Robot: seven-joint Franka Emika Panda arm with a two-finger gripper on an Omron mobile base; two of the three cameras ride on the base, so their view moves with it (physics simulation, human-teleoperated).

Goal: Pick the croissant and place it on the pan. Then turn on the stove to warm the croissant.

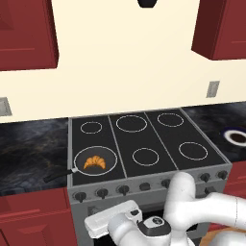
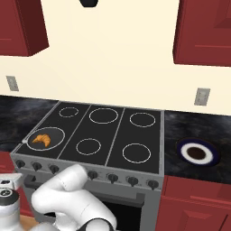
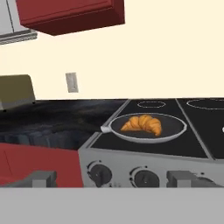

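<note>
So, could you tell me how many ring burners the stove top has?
6 on the stove: back left, back middle, back right, front middle, front right, and front left, under the pan holding the croissant.

I count one croissant (image 1: 94, 163), lying in one pan (image 1: 111, 163), on one stove (image 1: 144, 138). The cooktop carries six white ring burners (image 1: 145, 156), three to a row. Along the steel front I can make out seven dark knobs (image 2: 113, 177) in the right base view, though the arm may cover more. One dark white-rimmed plate (image 2: 196, 153) sits on the counter, and I see two wall outlets (image 2: 201, 96).
</note>
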